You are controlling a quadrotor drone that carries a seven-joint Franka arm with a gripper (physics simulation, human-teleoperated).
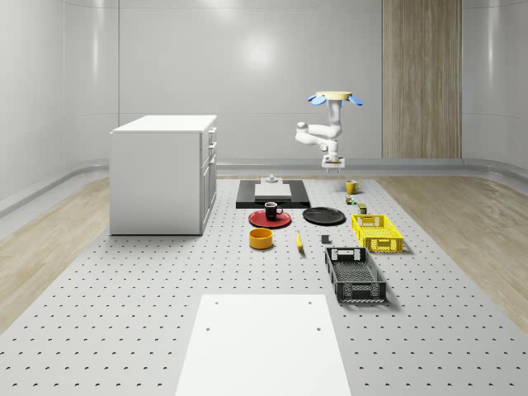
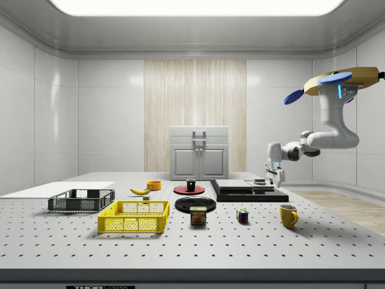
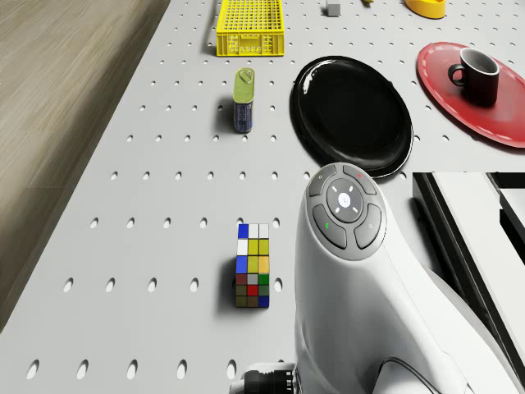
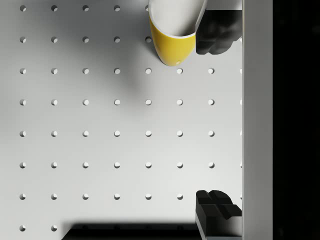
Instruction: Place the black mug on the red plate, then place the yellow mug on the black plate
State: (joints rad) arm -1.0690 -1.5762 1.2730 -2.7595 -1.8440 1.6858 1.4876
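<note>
The black mug (image 1: 273, 210) stands upright on the red plate (image 1: 257, 220), also seen as black mug (image 3: 476, 75) on red plate (image 3: 500, 123). Beside it lies the bare black plate (image 1: 323, 216) (image 3: 351, 115). The yellow mug (image 1: 352, 186) (image 2: 289, 215) stands on the table at the whole-scene view's far right. My drone (image 1: 334, 97) hovers high over that far corner. The gripper (image 1: 331, 167) (image 2: 278, 174) hangs open above the table by the black platform's edge. In the wrist view the yellow mug (image 4: 172, 35) sits beside one fingertip (image 4: 217, 32), outside the gripper (image 4: 218, 122).
A black platform (image 1: 272, 194) with white blocks lies beside the gripper. A Rubik's cube (image 3: 253, 266) and a can (image 3: 244, 100) sit near the mug. A yellow crate (image 1: 377, 232), black crate (image 1: 355, 274), yellow bowl (image 1: 261, 238), banana (image 2: 140, 191) and white cabinet (image 1: 165, 173) stand farther off.
</note>
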